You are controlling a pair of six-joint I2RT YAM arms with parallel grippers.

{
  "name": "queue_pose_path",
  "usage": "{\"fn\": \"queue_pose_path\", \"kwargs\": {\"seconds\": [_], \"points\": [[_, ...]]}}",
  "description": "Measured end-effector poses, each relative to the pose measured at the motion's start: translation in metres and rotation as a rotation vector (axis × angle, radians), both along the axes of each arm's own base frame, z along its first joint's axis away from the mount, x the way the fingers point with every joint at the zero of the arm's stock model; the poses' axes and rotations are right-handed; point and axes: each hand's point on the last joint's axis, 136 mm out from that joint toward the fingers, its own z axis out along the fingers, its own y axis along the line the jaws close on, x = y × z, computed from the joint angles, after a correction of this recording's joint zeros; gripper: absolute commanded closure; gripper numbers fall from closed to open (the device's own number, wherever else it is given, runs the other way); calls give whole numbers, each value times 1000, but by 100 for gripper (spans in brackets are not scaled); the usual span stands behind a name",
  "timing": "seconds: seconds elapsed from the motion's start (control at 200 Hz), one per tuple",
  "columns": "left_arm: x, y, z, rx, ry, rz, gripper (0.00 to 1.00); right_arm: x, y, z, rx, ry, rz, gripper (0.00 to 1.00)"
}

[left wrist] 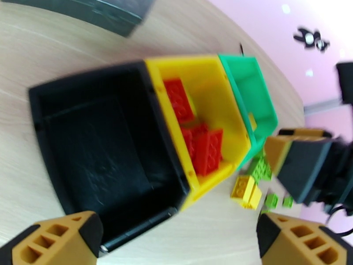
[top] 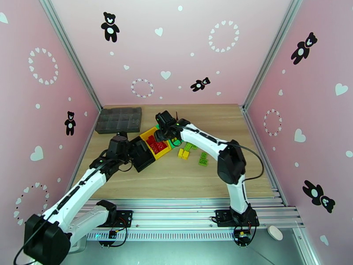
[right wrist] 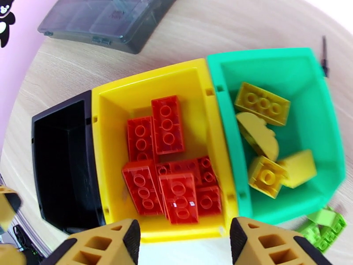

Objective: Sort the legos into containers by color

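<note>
Landmark: the yellow bin (right wrist: 194,98), middle of three joined bins on the table (top: 176,182).
Left gripper (left wrist: 178,230): I read the jaws as spread wide and empty, over the black bin (right wrist: 61,142) that adjoins the yellow bin.
Right gripper (right wrist: 184,235): jaws wide, holding nothing, above the yellow bin's near rim.
Legos: red bricks (right wrist: 170,173) piled inside the yellow bin; yellow bricks (right wrist: 262,102) in the green bin (right wrist: 273,69) on its other side; loose green bricks (top: 203,158) and loose yellow bricks (top: 183,153) on the table just past the green bin.
Materials: hard, glossy moulded plastic; the bricks are blocky with round studs, one yellow piece curved; the bins are thin-walled and tapered; the table is wood-grain.
Risk: both arms crowd the yellow bin, so I judge a clash likely if they descend together.
Risk: slick bricks may squirt from a corner pinch.
Risk: the light bins may slide if bumped.
</note>
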Motion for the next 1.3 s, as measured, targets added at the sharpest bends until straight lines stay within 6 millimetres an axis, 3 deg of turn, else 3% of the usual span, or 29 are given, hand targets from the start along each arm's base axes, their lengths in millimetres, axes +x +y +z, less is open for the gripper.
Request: {"fn": "queue_pose_path", "kwargs": {"seconds": [0.19,0.43,0.596,0.836,1.071,1.301], "points": [[-3,-36,-3,50,7,-90,2,-7,-50,2,-15,-12,-76,39],[-2,-91,-5,96,1,-207,3,-18,-132,-25,-62,33,-232,33],[-3,-123,-14,113,10,-269,4,-30,-166,-42,-82,64,-297,33],[-2,-154,-33,120,32,-318,7,-45,-173,-67,-84,114,-308,37],[0,-156,-36,116,33,-309,8,-51,-168,-79,-45,143,-305,38],[2,-152,-29,118,12,-293,7,-55,-149,-91,-27,167,-270,38]]}}
